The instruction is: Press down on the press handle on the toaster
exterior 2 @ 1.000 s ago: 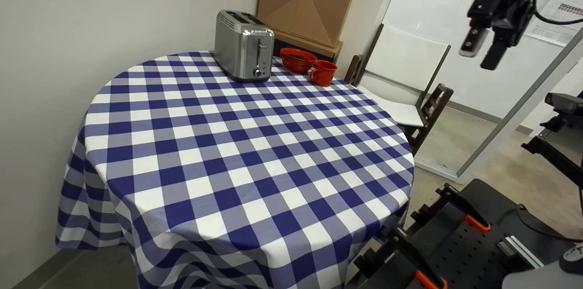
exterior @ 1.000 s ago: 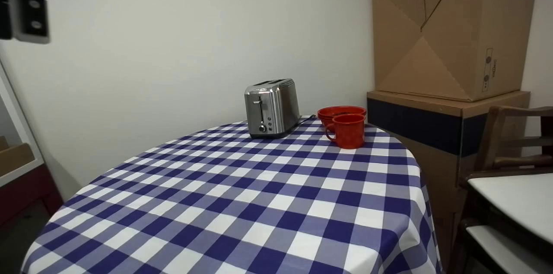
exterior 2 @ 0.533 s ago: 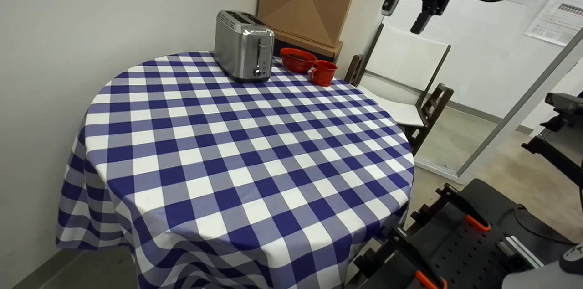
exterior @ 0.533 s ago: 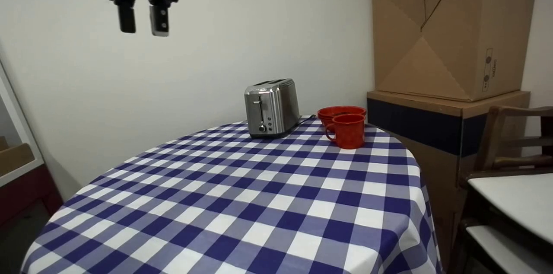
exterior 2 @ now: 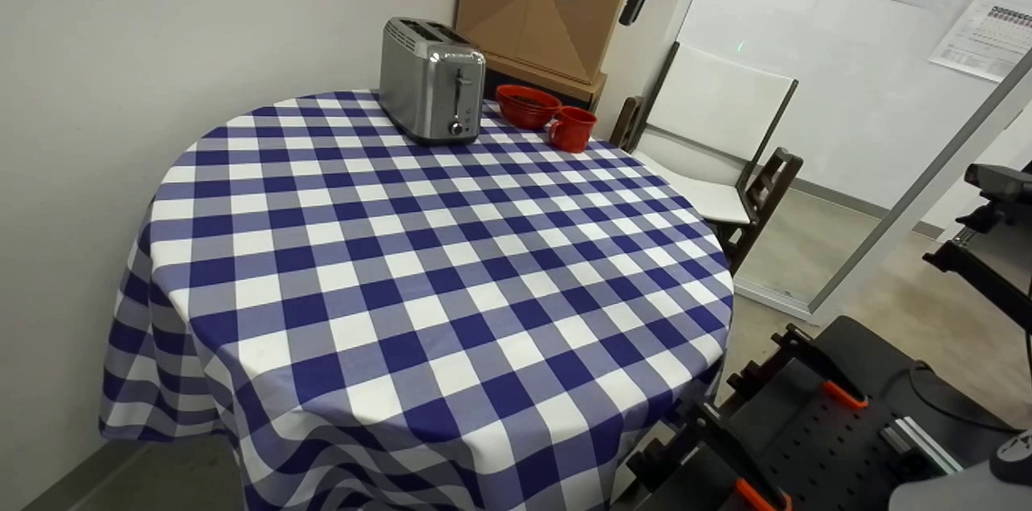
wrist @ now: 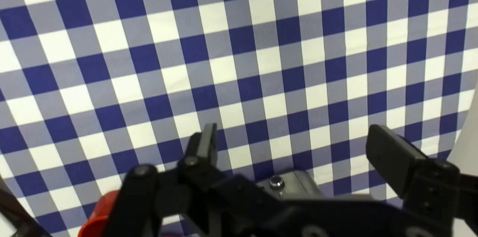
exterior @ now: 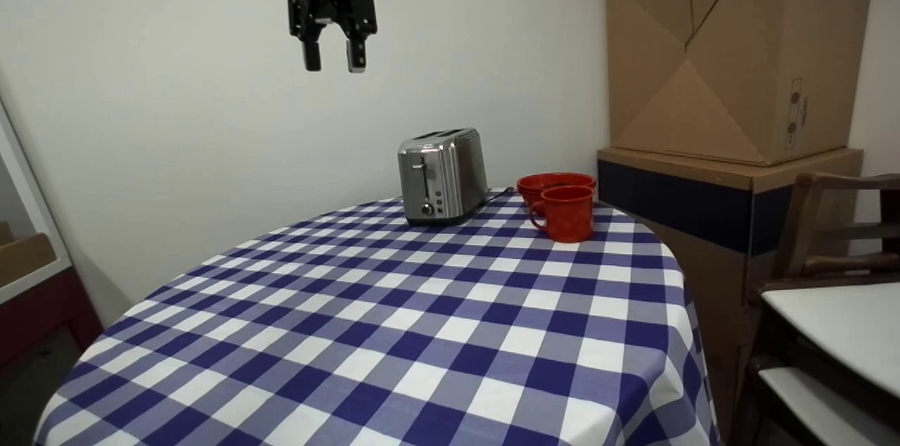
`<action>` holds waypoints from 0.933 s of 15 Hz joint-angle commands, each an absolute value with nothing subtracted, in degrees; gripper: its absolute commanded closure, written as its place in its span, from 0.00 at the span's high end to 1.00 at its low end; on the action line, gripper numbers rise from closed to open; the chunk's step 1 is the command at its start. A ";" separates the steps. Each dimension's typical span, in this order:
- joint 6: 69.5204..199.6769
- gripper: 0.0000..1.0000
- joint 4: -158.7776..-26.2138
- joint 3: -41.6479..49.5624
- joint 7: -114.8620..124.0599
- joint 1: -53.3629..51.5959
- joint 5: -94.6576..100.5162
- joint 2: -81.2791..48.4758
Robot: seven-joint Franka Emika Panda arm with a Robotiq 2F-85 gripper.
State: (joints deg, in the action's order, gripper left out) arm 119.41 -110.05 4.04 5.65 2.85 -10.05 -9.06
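The end effector [exterior: 335,66] is hanging with its 2 jaws spread wide, gripping nothing. Below it, off to the side and well apart, the toaster [exterior: 446,177] is standing on the table [exterior 2: 403,253]; its raised press handle [exterior 2: 464,81] is probably requiring lateral travel before descent.

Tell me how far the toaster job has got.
Done: no press yet; the handle sits near the top of its slot. Under way: the open claw hangs over the tablecloth, apart from the toaster. Left: reaching the handle and pushing it down.
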 commanded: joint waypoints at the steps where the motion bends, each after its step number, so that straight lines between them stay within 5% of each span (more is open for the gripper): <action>1: 120.64 0.98 -95.52 3.08 9.56 2.56 -10.42 -20.96; 2: 121.01 0.91 -92.25 2.89 10.32 2.56 -10.38 -23.63; 3: 121.29 0.73 -89.52 2.83 10.98 2.49 -10.07 -25.83; 12: 130.79 0.07 -71.83 3.55 10.59 1.71 -5.42 -43.24; 14: 132.43 0.00 -69.81 3.31 10.13 1.58 -4.44 -45.88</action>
State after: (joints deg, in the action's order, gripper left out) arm 130.63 -75.91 2.84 9.96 2.42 -6.34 -40.58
